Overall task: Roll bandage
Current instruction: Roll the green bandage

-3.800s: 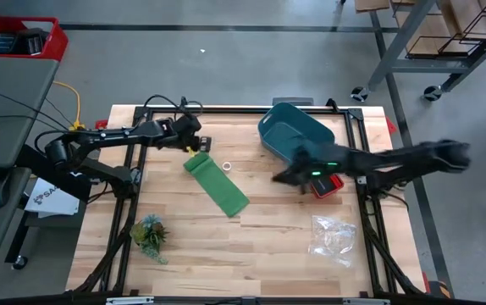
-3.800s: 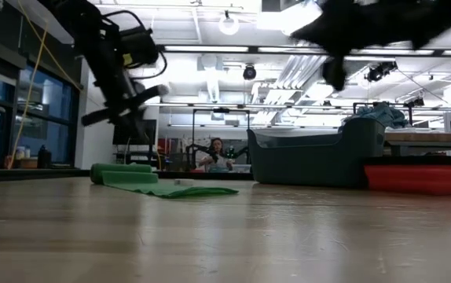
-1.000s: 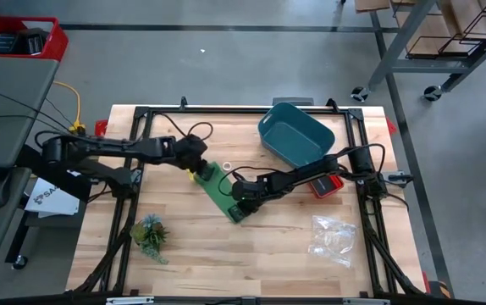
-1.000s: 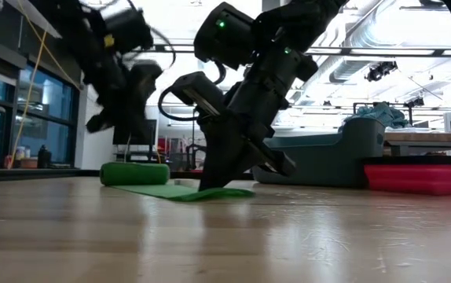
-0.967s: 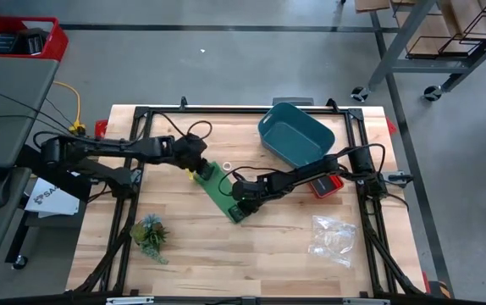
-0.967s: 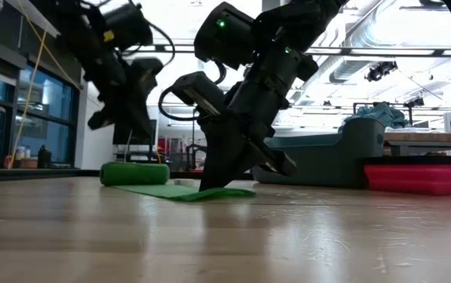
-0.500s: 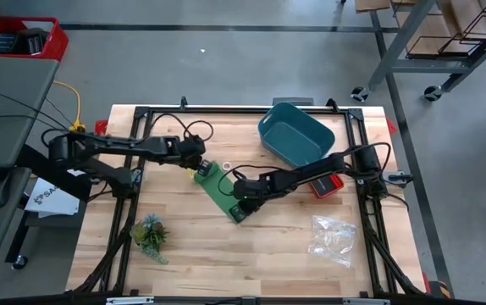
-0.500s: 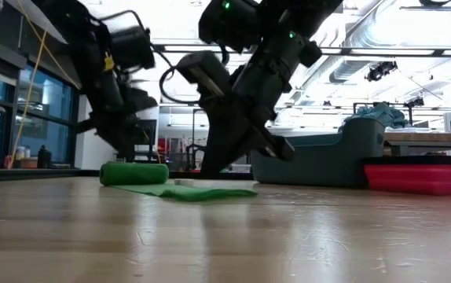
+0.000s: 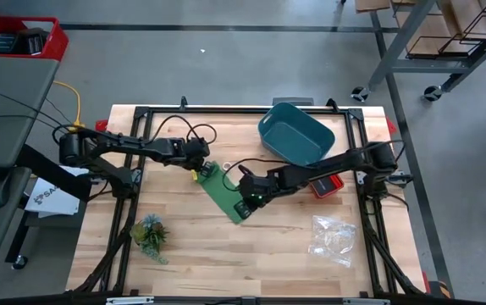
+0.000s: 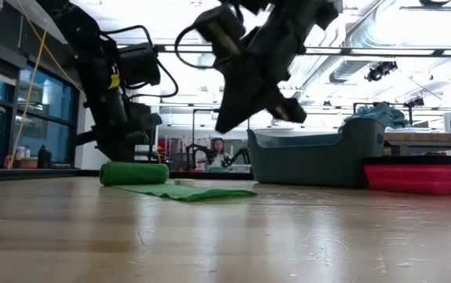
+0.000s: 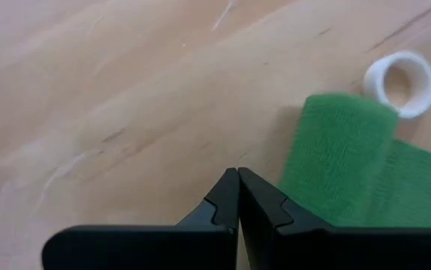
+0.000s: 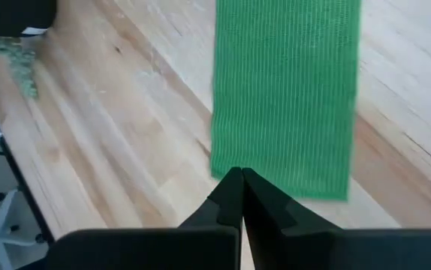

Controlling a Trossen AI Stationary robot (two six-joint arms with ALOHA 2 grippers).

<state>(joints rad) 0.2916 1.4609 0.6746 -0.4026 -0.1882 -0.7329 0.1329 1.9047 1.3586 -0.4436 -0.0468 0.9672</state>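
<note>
Left of centre on the wooden table, the left gripper (jaws pressed together) sits beside the rolled end of the green bandage. Right of it, the right gripper, jaws pressed together, hovers over the strip's flat end.

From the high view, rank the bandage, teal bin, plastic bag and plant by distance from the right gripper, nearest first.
Measured from the right gripper:
1. Bandage, directly beneath it.
2. Teal bin, toward the table's far edge.
3. Plastic bag on its right and plant on its left: too close to call.
</note>
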